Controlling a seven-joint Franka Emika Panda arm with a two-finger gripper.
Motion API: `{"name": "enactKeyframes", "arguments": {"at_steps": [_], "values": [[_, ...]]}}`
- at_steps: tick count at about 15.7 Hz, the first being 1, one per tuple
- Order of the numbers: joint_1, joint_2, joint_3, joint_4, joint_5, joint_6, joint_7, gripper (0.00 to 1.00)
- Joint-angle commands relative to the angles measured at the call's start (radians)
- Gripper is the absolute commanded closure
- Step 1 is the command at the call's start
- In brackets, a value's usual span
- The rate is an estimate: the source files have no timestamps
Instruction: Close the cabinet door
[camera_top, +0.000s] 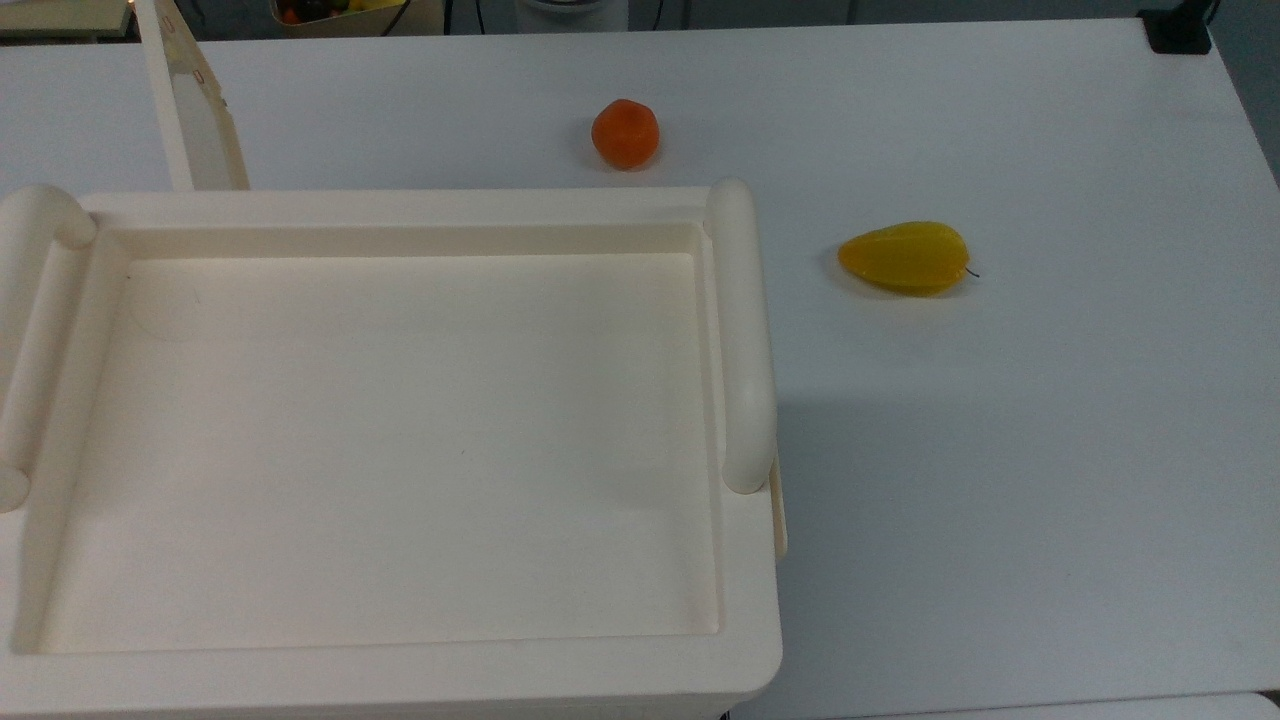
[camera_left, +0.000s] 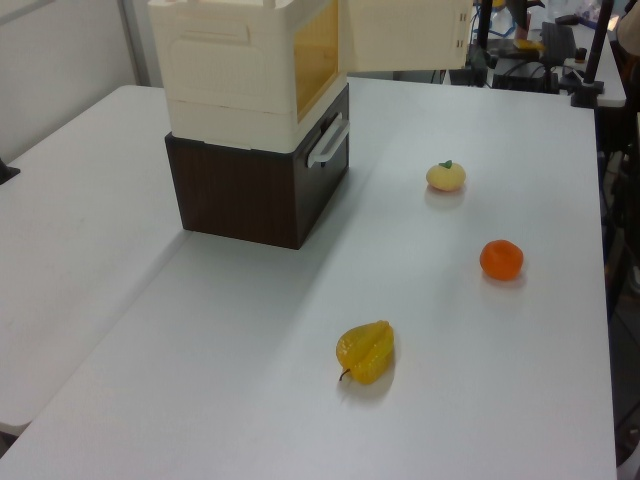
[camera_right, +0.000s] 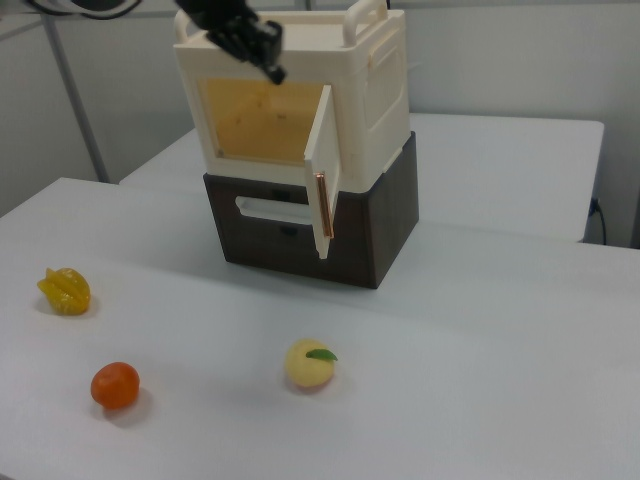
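The cream cabinet (camera_right: 385, 80) stands on a dark base, and its recessed tray top (camera_top: 400, 207) takes up the top view's left. The cabinet door (camera_right: 322, 170) stands open, swung out from the front with its edge towards the right view's camera. It appears as a thin panel (camera_top: 195, 110) in the top view and as a flat panel (camera_left: 405, 35) in the left view. My black gripper (camera_right: 272, 70) hangs in the right view over the cabinet's upper front edge, to the left of the door's top and apart from it. The orange-lit inside (camera_right: 260, 120) is open to view.
On the white table lie an orange (camera_top: 625, 132) (camera_right: 115, 385), a yellow starfruit (camera_top: 905, 257) (camera_left: 366, 351) and a peach (camera_left: 446, 176) (camera_right: 310, 364). A dark brown drawer unit (camera_left: 250, 190) carries the cabinet. Black stands and cables (camera_left: 585, 60) sit at the table's far end.
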Motion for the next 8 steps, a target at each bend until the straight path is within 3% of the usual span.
{"name": "enactKeyframes", "arguments": {"at_steps": [1,8], "values": [[-0.045,0.016,-0.02,-0.022,-0.003,0.08,-0.018,1.0],[-0.099,0.062,-0.031,-0.055,-0.001,0.08,-0.019,1.0]]}}
